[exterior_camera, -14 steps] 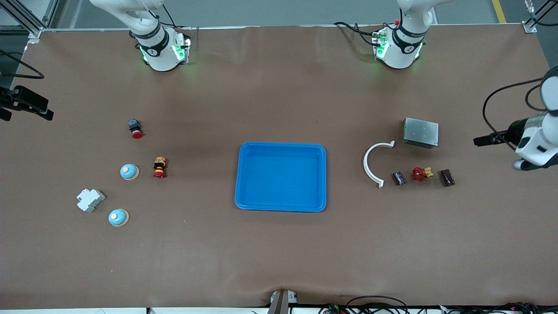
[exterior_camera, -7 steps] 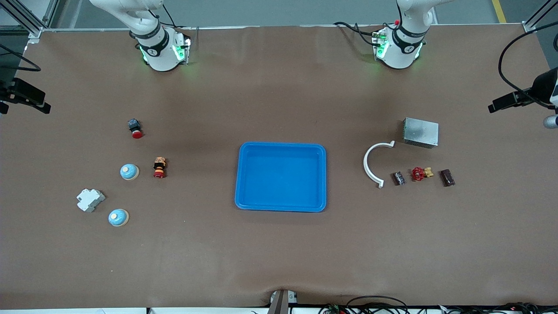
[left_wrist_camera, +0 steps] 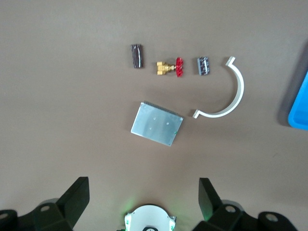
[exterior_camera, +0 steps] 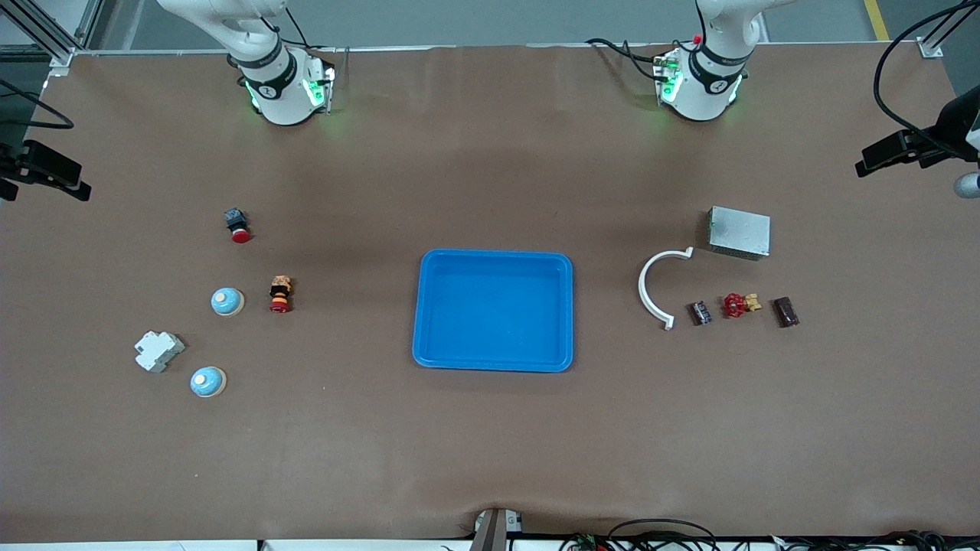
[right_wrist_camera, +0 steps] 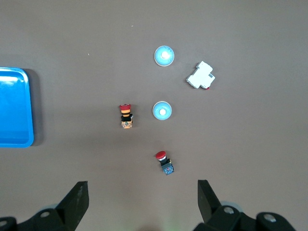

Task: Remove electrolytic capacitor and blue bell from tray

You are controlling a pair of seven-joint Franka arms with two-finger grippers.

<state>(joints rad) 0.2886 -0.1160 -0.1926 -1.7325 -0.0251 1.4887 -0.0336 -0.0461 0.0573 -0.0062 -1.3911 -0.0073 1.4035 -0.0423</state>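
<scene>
The capacitor [exterior_camera: 700, 312], a small dark cylinder, lies between a white curved piece and a red-handled valve toward the left arm's end of the table; the left wrist view shows the capacitor [left_wrist_camera: 204, 66] too. Two blue dome bells [exterior_camera: 227, 301] [exterior_camera: 207, 381] sit toward the right arm's end, both in the right wrist view [right_wrist_camera: 162, 110] [right_wrist_camera: 164, 55]. The blue tray [exterior_camera: 419, 306] is in the middle with nothing in it. My left gripper [left_wrist_camera: 143, 187] hangs open high over bare table, well apart from the capacitor. My right gripper [right_wrist_camera: 142, 188] hangs open high over bare table well apart from the red push buttons.
Near the capacitor lie a white curved piece [exterior_camera: 649, 287], a red valve [exterior_camera: 736, 304], a dark brown block [exterior_camera: 785, 311] and a metal box [exterior_camera: 739, 232]. By the bells are two red push buttons [exterior_camera: 238, 226] [exterior_camera: 280, 295] and a white breaker [exterior_camera: 158, 351].
The left arm's hand has swung away from beside the metal box toward the robots' side, along the table's end. The right arm has barely shifted. Nothing on the table moved.
</scene>
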